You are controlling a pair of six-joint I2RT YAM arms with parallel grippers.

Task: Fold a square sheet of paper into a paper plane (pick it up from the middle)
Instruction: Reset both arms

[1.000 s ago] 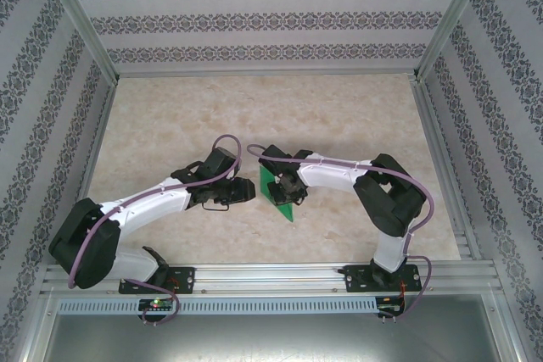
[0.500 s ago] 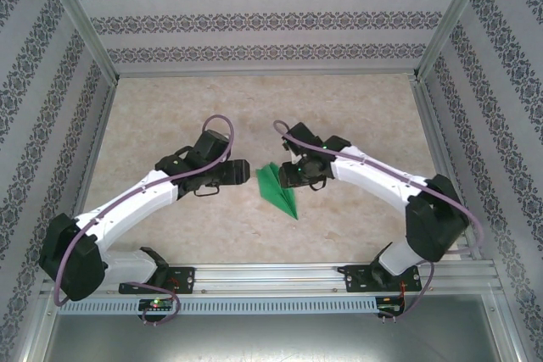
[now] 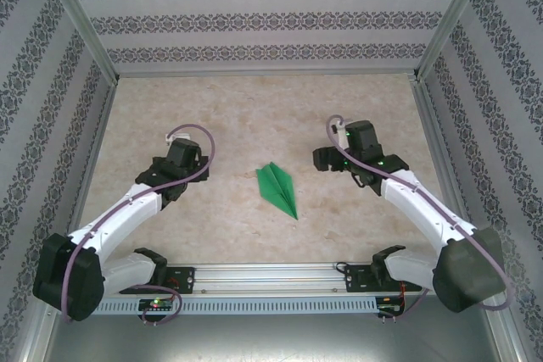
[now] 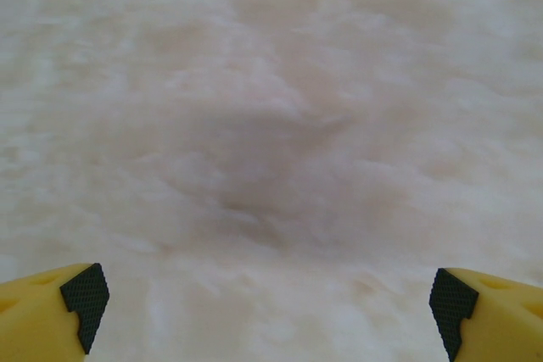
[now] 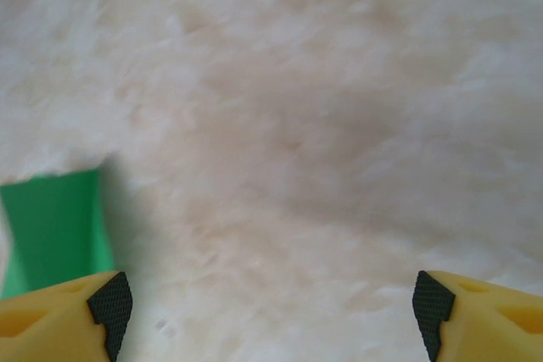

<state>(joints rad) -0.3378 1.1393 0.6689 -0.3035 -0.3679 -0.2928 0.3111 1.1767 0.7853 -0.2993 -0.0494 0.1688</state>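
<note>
My left claw (image 4: 271, 303) is spread wide. Its two yellow fingers (image 4: 38, 311) sit at the bottom corners of the left wrist view, black pads facing each other, with nothing between them but the pale marbled table (image 4: 271, 108). I grip nothing with it.

My right claw (image 5: 271, 303) is also spread wide and empty, yellow fingers (image 5: 488, 311) far apart over the same pale surface.

The paper plane (image 3: 277, 190) lies on the table, free of both claws. From above it is a slim bright green dart with a darker line down its middle. Its sharp tip points toward my bases and a little to my right, and its wider tail points away from them. My left claw is on the plane's left, well apart from it. My right claw is on the plane's right, also well apart and slightly farther from my bases than the plane. The plane lies roughly midway between the two.

In the right wrist view a piece of the plane's green paper (image 5: 55, 231) shows at the left edge, just above one fingertip in the picture. It is blurred, so I cannot tell which part of the plane it is. It lies outside the gap between my fingers.
</note>
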